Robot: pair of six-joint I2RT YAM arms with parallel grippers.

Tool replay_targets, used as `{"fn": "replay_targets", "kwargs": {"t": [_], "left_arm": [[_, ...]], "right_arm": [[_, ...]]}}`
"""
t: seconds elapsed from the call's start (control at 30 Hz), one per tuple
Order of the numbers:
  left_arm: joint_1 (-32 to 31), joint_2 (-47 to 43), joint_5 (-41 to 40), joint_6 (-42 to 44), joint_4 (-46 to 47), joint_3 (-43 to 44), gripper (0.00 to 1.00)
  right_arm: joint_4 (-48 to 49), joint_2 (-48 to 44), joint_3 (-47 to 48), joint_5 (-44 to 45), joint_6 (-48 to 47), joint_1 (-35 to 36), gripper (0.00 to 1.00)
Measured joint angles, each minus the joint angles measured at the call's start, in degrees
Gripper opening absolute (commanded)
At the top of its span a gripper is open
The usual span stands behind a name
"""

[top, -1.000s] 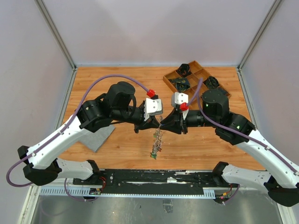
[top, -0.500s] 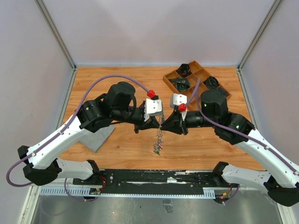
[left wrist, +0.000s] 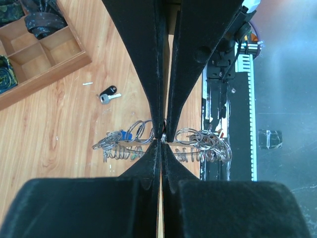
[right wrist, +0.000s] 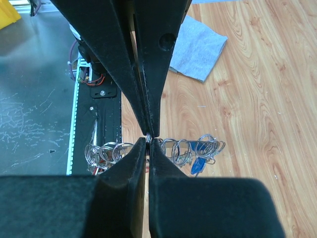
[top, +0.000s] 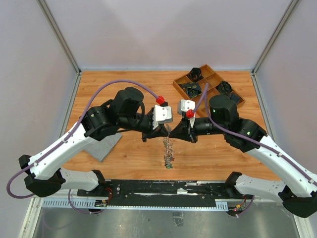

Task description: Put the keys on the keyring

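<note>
Wooden tabletop [top: 124, 84] fills the overhead view, where we see the left gripper [top: 165, 130] and right gripper [top: 173, 132] meeting tip to tip at centre frame, both pinched tight on the keyring [top: 168, 148] that dangles below them, with the compartment tray [top: 218, 76] at upper right. From the left wrist we see narrow black fingers clamped on the ring's wire mid-frame, its coils spreading left and right, and a loose key [left wrist: 109, 95] with a black tag left of centre. From the right wrist we see the same tight pinch, a blue tag [right wrist: 198, 164] among the loops, and a grey cloth [right wrist: 195, 49] at the top.
</note>
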Motion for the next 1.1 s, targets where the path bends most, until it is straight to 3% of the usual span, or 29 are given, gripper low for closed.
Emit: {"fn": "replay_targets", "kwargs": {"t": [0.1,0.23,0.4,0.67,0.9,1.1], "left_arm": [[0.0,0.0,-0.2,0.0,0.1,0.0,0.02],[0.0,-0.5,-0.7,-1.1,1.8,0.0,0.16],[-0.1,-6.7,-3.0,-5.1,11.1,-3.0,0.16],[-0.1,-19.6,-4.3,-13.6,30.1,-11.9,0.16],[-0.2,-19.6,-0.5,-16.9,38.1,-14.8,0.16],[-0.2,-18.4,2.1,-17.3,39.5,-15.3,0.16]], "right_arm": [[0.0,-0.1,0.0,0.2,-0.1,0.0,0.0],[1.9,-1.7,-1.0,1.0,0.0,0.0,0.0],[7.8,-7.5,-6.1,1.7,2.4,0.0,0.0],[25.7,-16.1,-12.0,1.6,8.3,0.0,0.0],[41.9,-16.3,-12.5,0.8,14.2,0.0,0.0],[51.2,-14.8,-15.0,-0.5,15.9,0.0,0.0]]}}
